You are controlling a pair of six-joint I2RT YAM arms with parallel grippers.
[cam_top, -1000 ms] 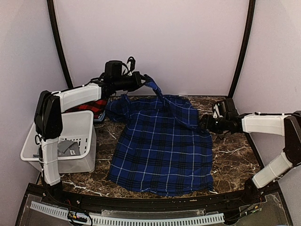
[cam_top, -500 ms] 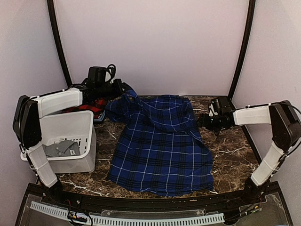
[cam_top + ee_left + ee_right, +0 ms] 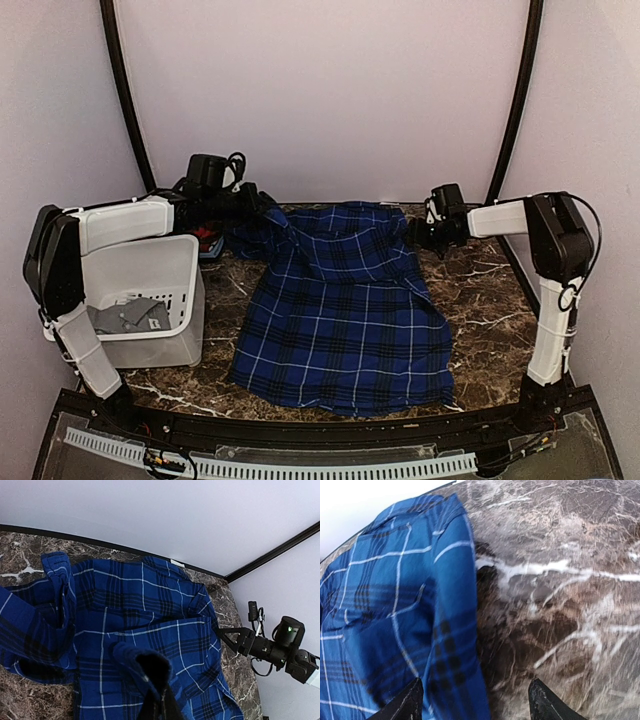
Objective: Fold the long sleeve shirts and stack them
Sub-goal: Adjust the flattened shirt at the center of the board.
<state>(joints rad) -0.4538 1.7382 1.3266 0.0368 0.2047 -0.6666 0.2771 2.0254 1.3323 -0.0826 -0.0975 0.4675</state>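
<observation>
Hard to see first. In the top view my left gripper (image 3: 262,205) is mostly lost behind its own wrist cam & bunched cloth, so the tips don't show there. The red-and-black shirt (image 3: 207,238) is nearly all hidden behind my left arm & the white bin (image 3: 150,345); only a small red patch shows at mid-left. In the left wrist view my fingers are dark, cut off by the bottom edge & draped w/ cloth. In the right wrist view only my two fingertips (image 3: 413,700) peek in at the bottom edge.

The blue shirt (image 3: 345,310) is dark blue plaid w/ thin white lines. It's spread mostly flat over the centre of the marble table (image 3: 495,320), hem toward the bottom of the frame, top toward the back wall. It's bunched & wrinkled at upper left, and a strip of cloth lies diagonally across its upper half.

My left gripper is closed, pinching a fold of the blue shirt at its upper-left corner. My right gripper (image 3: 415,235) sits at the shirt's upper-right edge w/ jaws wide apart. In its wrist view the shirt's edge runs between the fingers: left finger over cloth, right finger over bare marble. Can't tell if either touches.
</observation>
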